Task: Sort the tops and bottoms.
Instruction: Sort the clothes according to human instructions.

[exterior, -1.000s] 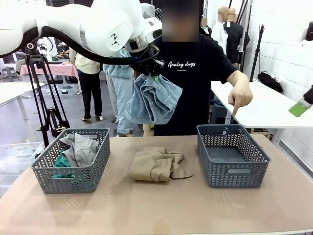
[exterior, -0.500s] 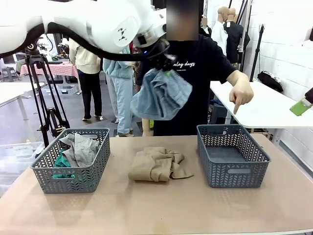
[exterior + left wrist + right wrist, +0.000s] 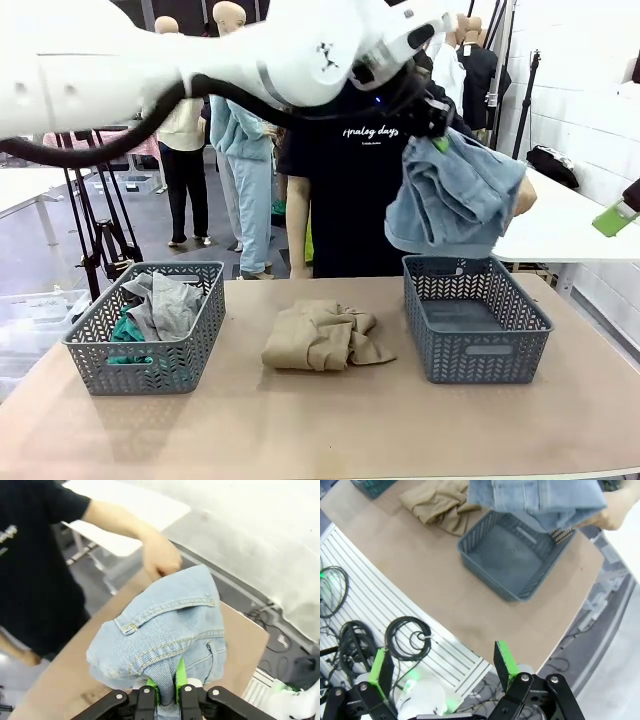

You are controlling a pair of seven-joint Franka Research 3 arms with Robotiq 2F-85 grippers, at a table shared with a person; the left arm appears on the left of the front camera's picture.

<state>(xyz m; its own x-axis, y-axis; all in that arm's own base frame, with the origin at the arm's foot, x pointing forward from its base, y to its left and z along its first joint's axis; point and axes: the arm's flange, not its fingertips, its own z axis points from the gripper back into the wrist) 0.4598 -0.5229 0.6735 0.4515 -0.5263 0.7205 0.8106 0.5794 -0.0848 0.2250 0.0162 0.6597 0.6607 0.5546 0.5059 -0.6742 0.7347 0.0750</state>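
The left gripper, clamped tight on a fold of the denim bottoms, hangs them above the empty grey basket near the worktop's right edge, while the right gripper gapes empty beyond that edge, its 2 fingers wide apart.

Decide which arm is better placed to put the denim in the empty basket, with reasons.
Left. The left tool grips the denim, which hangs above the empty basket; the right tool is open, out beyond the table.

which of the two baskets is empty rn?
The right basket, below the hanging denim garment: its floor is bare. The left basket holds a grey top and a teal top.
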